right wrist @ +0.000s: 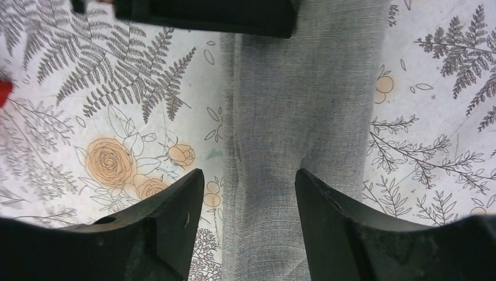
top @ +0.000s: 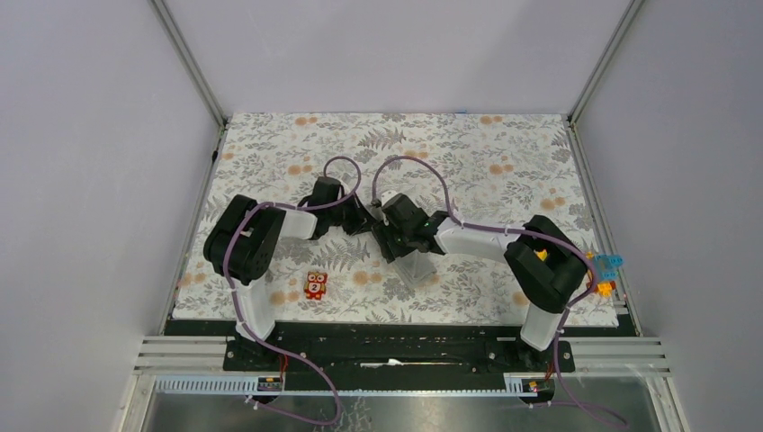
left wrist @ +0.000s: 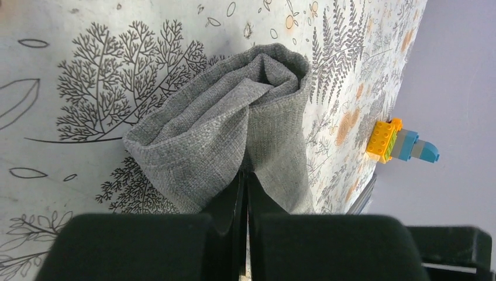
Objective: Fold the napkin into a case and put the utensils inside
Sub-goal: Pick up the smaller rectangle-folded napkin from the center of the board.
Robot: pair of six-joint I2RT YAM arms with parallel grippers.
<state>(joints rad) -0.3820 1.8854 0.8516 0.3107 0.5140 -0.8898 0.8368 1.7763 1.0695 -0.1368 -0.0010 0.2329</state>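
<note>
**Napkin** point(left wrist: 234, 117): in the left wrist view you see plain grey cloth bunched into a soft, rolled fold. Its rounded end points away from the camera and its near end runs into the left gripper point(left wrist: 244, 180). The jaws there are pressed together and pinch the cloth, with grey fabric spreading to either side of the black fingers point(left wrist: 227, 208).

**Right wrist view:** you find the same cloth as a long narrow strip, running from the near edge of the view to the far edge. It lies on the floral cover point(right wrist: 117, 117). The right gripper point(right wrist: 250, 178) stands over the strip with jaws wide apart and nothing gripped. One finger is beside the strip's left edge and the other is over its right part. You cannot tell whether the tips touch the cloth. At the top of this view a black part of the left gripper crosses the strip.

**Top view:** you see both grippers meeting near the middle of the cover. A pale end of the napkin shows just on the base side of the right gripper.

**Surroundings:** a red toy point(top: 315, 285) sits on the cover toward the near edge, left of the grippers and apart from the napkin. Yellow and blue blocks point(top: 605, 270) sit at the cover's right edge, beside the right arm's elbow.
</note>
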